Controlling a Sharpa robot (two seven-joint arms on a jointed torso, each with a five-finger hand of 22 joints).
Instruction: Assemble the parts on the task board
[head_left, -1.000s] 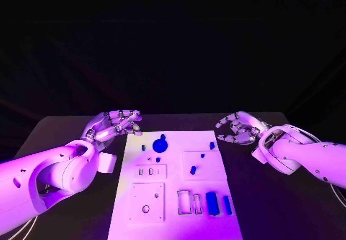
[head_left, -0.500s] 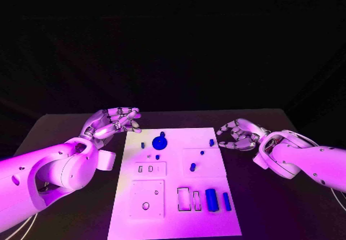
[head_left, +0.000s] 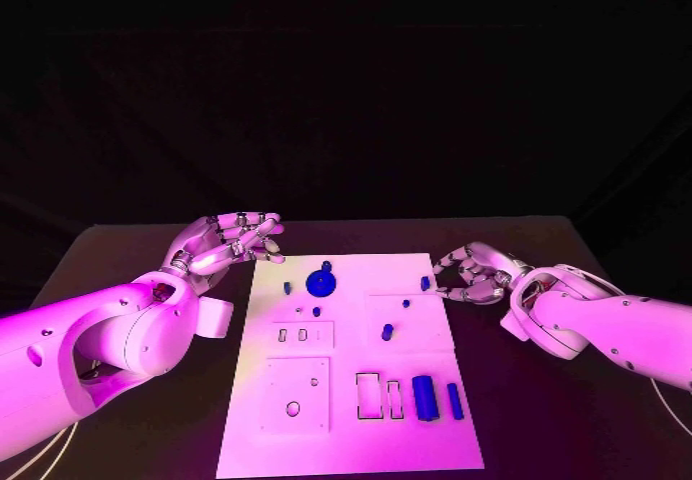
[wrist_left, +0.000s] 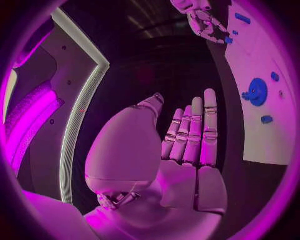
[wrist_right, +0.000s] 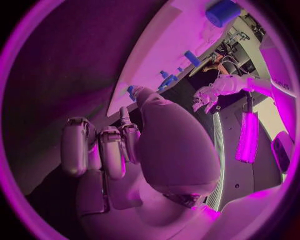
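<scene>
fingers of my right hand (head_left: 473, 274) are hanging apart, grasping nothing, just beside the small blue peg (head_left: 426, 283) on the white board (head_left: 353, 440); left hand (head_left: 231, 243) released. i'm reaching; pinching it seems next.

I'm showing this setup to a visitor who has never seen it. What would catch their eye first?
Probably the white task board in the middle of the black table, dotted with small blue parts, the round blue disc near its far end standing out. Then the two silver hands flanking that far end: the left hand raised off its corner, the right hand beside its edge.
</scene>
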